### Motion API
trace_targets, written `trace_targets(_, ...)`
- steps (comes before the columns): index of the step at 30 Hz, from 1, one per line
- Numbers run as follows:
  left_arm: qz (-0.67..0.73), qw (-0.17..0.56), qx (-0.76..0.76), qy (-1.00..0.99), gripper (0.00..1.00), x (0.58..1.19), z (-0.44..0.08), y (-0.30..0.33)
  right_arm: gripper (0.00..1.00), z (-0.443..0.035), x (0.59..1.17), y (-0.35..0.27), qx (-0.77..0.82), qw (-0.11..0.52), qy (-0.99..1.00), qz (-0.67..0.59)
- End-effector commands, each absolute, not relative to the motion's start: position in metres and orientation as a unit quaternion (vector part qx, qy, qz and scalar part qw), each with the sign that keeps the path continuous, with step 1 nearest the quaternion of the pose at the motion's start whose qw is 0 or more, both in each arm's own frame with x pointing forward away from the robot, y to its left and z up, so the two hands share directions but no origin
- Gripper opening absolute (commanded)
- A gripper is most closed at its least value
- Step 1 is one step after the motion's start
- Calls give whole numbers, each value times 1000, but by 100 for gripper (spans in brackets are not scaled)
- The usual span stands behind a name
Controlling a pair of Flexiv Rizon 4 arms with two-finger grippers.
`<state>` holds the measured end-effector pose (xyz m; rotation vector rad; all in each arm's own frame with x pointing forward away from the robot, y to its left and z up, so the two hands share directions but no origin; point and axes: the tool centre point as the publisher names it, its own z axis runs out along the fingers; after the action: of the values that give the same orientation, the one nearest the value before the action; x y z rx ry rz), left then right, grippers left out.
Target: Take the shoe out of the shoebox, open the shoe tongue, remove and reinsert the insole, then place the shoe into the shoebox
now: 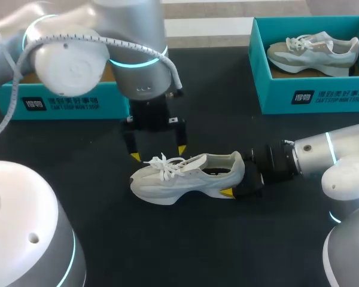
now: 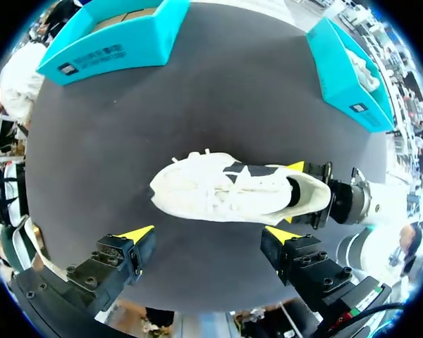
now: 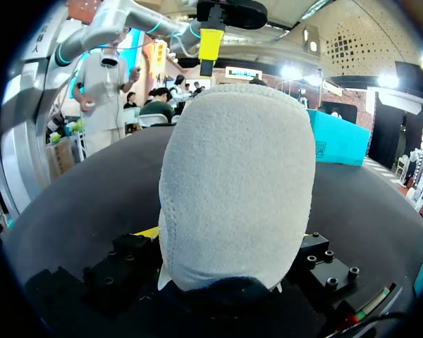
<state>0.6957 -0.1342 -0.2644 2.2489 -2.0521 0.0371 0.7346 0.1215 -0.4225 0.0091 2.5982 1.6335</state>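
In the middle of the black tabletop (image 1: 78, 143), standing on its sole: a white lace-up sneaker (image 1: 185, 174), toe toward the left edge, heel toward the right edge. Out of its box already, with the laces (image 1: 164, 162) crossed over the tongue.

Probably light. Soft upper, likely to yield under a pinch, over a thick and stiffer foam sole. Padded heel collar (image 3: 236, 176) probably the firmest part of the upper, so a sound place to anchor. Tongue best pinched at its free top edge, just behind the laces, and lifted gently. Insole likely thin and floppy, apt to fold on the way back in, and not clearly visible inside the opening.

Right hand (image 1: 234, 182) low and level from the right edge, clamped on the heel, one yellow tip on each side, seen plainly in the left wrist view. Left hand (image 1: 158, 152) pointing straight down over the laced forefoot, fingers apart, tips near the laces and apparently touching nothing.

At the far-left edge, a teal shoebox (image 1: 72, 104), largely hidden behind the left arm (image 1: 125, 36). At the far-right corner, a second teal shoebox (image 1: 314, 98) with another sneaker (image 1: 314, 51) inside.
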Motion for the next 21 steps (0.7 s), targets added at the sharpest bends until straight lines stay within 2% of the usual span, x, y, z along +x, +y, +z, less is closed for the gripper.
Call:
trace_targets(1,7,46,723,-689,100,703,-274,-154,0,-432,734,129,3,36,847,530)
trace_targets(21,-13,55,689,-722,100,730,-319,-202,0,-432,734,129,3,36,847,530)
